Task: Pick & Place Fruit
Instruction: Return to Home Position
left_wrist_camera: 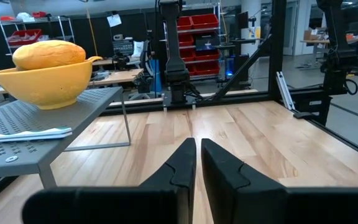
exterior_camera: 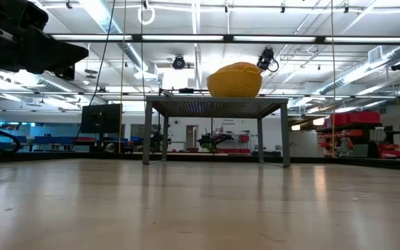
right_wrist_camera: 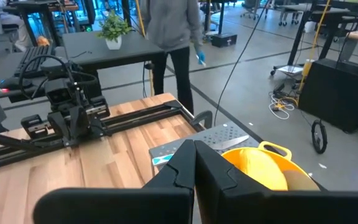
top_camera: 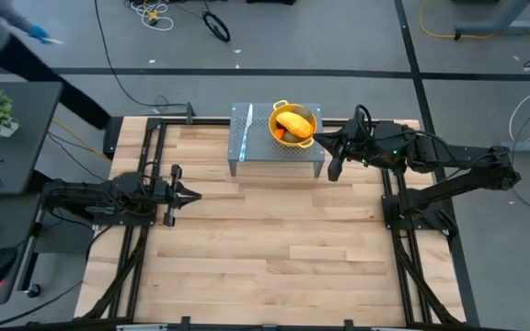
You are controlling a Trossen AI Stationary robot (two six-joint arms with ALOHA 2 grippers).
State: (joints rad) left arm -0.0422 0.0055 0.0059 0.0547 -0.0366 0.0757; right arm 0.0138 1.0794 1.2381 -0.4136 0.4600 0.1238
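Dark blunt fingers (left_wrist_camera: pixel 182 163) of the left pincer (left_wrist_camera: pixel 197 144) fill the foreground of its wrist view. They are pressed together with only a thin slit between them and nothing held. Seen from above, this pincer lies low over the left part of the pale wooden plank table (top_camera: pixel 274 248). It points toward the middle and is well apart from the grey perforated metal shelf on thin legs (top_camera: pixel 274 154), which stands at the far middle of the table. On the shelf sits the yellow bowl with handles (left_wrist_camera: pixel 42 87). A large yellow-orange oblong toy fruit (top_camera: pixel 295 120) lies across the top of the bowl and rises above its rim. An olive-green oval fruit (top_camera: pixel 288 137) shows partly underneath it, against the near wall of the bowl. A small orange fruit also lies in the bowl. A slim silver-and-blue knife (top_camera: pixel 247 126) lies flat on the shelf, just beside the bowl on the side toward the left arm. The right pincer (top_camera: pixel 323 141) hangs off the shelf's right end, near the bowl and higher than it, so its wrist view looks down over the yellow rim. Its two fingers (right_wrist_camera: pixel 182 163) are closed against each other and grip nothing. Beyond the table's far left corner stands a person in a grey top, dark trousers and a blue glove (right_wrist_camera: pixel 166 25). The person is next to a dark side desk (right_wrist_camera: pixel 123 53) that carries a small potted green plant (right_wrist_camera: pixel 114 28).
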